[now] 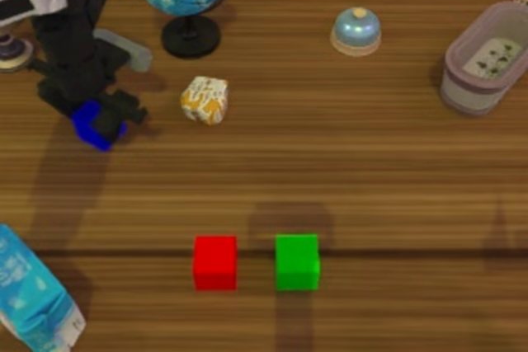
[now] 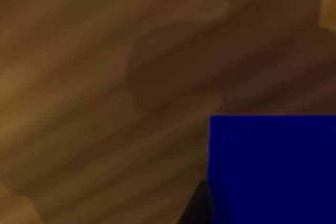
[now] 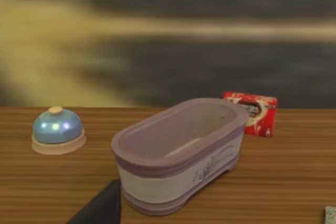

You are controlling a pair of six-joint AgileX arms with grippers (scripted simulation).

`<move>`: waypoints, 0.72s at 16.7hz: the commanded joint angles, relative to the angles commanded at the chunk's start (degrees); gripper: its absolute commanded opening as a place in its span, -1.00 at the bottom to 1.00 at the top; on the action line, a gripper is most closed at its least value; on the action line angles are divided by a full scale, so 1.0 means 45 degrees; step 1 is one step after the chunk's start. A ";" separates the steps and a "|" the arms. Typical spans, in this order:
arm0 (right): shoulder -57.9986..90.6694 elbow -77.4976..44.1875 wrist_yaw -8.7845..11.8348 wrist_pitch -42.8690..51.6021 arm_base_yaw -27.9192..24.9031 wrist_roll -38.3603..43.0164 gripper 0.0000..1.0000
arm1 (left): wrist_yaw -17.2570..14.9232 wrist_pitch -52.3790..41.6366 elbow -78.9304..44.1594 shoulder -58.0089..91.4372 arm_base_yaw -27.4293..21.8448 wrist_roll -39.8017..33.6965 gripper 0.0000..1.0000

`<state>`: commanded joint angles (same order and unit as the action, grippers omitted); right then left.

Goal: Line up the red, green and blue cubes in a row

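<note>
Left gripper [image 1: 101, 121] sits at the table's far left with its fingers pinched on the blue cube [image 1: 95, 125]; in the left wrist view the cube [image 2: 273, 169] fills the near corner over bare wood, and whether it is lifted or resting cannot be told. Red cube [image 1: 215, 262] and green cube [image 1: 297, 261] lie side by side near the front edge, close but apart, already level with each other. Step in hand, as judged: carrying blue to the row. Next move calls for a transfer toward the front and a set-down in line with the pair, clearing the white patterned cube [image 1: 205, 99]. Right arm is out of the top view; its wrist camera faces the purple tub [image 3: 178, 153] and bell [image 3: 58, 129]; finger state cannot be told. Surface: striped brown wooden table [image 1: 371, 171]; blurred dark background beyond.
</note>
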<state>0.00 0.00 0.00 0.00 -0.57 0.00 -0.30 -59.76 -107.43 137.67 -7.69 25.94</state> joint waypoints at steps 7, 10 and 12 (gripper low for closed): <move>0.0000 0.0000 0.0000 0.0000 0.0000 0.0000 1.00 | -0.0034 -0.0556 -0.0504 -0.0184 0.0004 -0.0004 -1.00; 0.0000 0.0000 0.0000 0.0000 0.0000 0.0000 1.00 | -0.0031 -0.2080 -0.1566 -0.0463 0.0093 0.0003 -1.00; 0.0000 0.0000 0.0000 0.0000 0.0000 0.0000 1.00 | -0.0029 -0.2859 -0.2189 -0.0661 0.0167 -0.0015 -1.00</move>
<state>0.00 0.00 0.00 0.00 -0.57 0.00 -0.43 -72.62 -117.28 134.70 -6.94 25.88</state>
